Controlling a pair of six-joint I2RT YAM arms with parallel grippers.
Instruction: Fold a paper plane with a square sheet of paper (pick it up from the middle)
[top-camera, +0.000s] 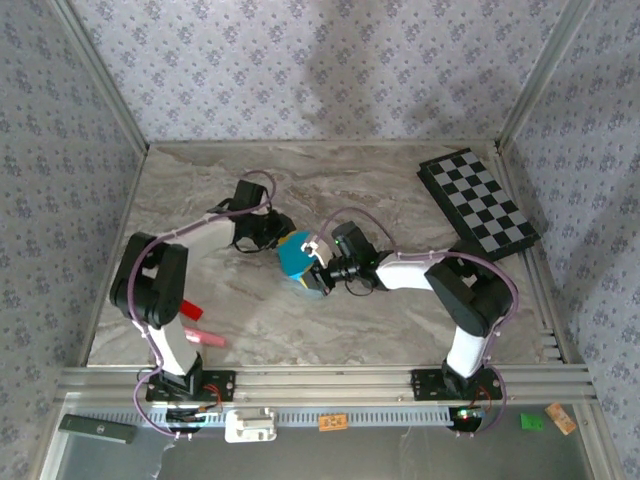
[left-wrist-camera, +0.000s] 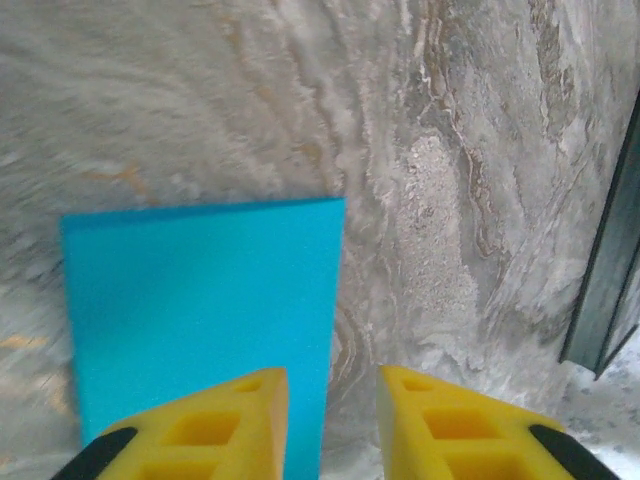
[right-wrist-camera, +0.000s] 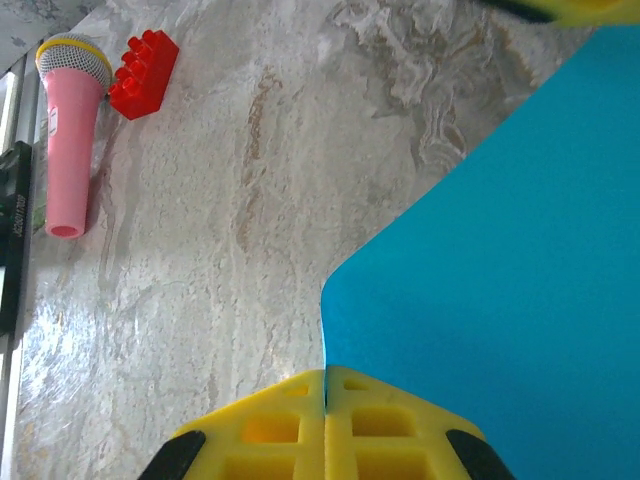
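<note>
At the centre of the counter (top-camera: 400, 320), the right end effector (right-wrist-camera: 325, 385) clamps the thin cyan-blue square sheet of paper (right-wrist-camera: 520, 250) by an edge, probably steadying it for the left end effector (left-wrist-camera: 332, 385), poised apart above.

Saw a grey marble table top (left-wrist-camera: 450, 180). Saw a sheet of thin bright blue paper (left-wrist-camera: 200, 300) low on the left. Found the left gripper (left-wrist-camera: 332, 390) at the bottom, two yellow fingers (left-wrist-camera: 225, 425) apart, one over the paper's edge. Spotted a dark edge (left-wrist-camera: 610, 270) far right.
</note>
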